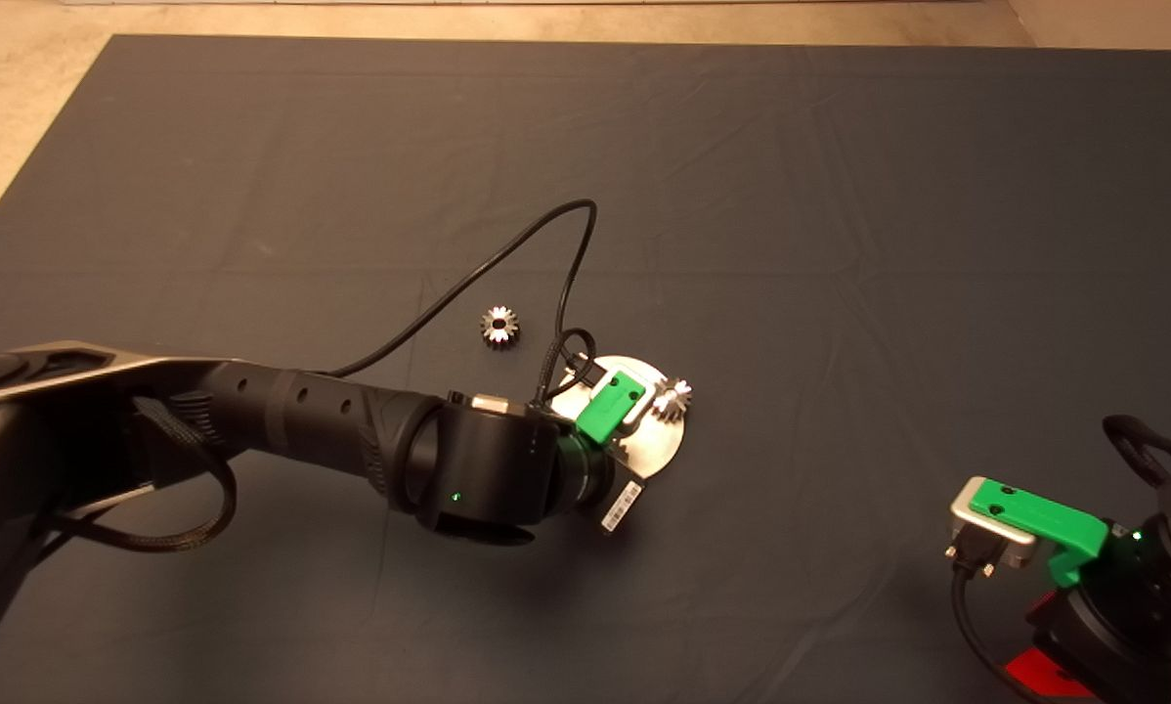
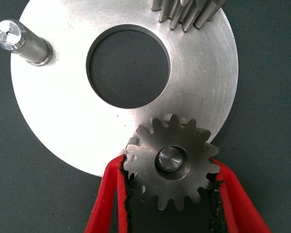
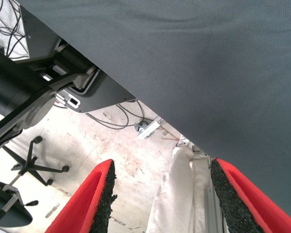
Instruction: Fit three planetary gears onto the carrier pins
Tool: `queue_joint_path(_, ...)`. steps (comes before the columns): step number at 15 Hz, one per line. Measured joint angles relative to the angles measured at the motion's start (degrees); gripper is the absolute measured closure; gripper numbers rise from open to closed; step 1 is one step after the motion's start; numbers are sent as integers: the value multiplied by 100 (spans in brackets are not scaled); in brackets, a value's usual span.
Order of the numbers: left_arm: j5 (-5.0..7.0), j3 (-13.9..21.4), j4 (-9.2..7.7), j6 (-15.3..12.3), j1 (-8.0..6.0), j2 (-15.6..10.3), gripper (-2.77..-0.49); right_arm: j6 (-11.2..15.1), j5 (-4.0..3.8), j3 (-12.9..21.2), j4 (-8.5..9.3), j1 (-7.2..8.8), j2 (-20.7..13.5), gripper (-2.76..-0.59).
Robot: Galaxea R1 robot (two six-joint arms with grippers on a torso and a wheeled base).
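Gripping a gear (image 2: 172, 165) by its teeth between two red fingers (image 2: 109, 204), the left gripper (image 2: 170, 194) held it down over a pin (image 2: 168, 159) at the edge of the disc (image 2: 63, 126), the pin's tip showing through the gear's centre hole. Whether the gear sat fully down against the disc could not be told.

A second gear (image 2: 186, 12) stood on the disc across the big centre hole from the held one, and a bare pin (image 2: 19, 41) rose at the disc's third station. The last gear (image 1: 499, 325) lay on the mat (image 1: 840, 196), near the disc on its far side.

Trouble from here would likely come at release. If the fingers parted unevenly, a pad could drag on a tooth and lift or tip the gear off its pin. A sideways pull before the grip let go might also slide the unfastened disc across the mat.

The left arm (image 1: 302, 416) reached in low from the left, its wrist bent down over the disc's near edge. The right gripper (image 3: 160, 199) waited well to the right of the disc, fingers partly open and holding nothing.
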Motion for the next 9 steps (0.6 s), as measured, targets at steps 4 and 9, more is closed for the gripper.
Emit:
queue_joint_path(4,-12,-9,11,2,2,-1,-69,0,1,0,0,1,0,-144)
queue_joint_path(9,-15,-11,55,35,35,-5,-90,1,1,0,0,0,0,-144)
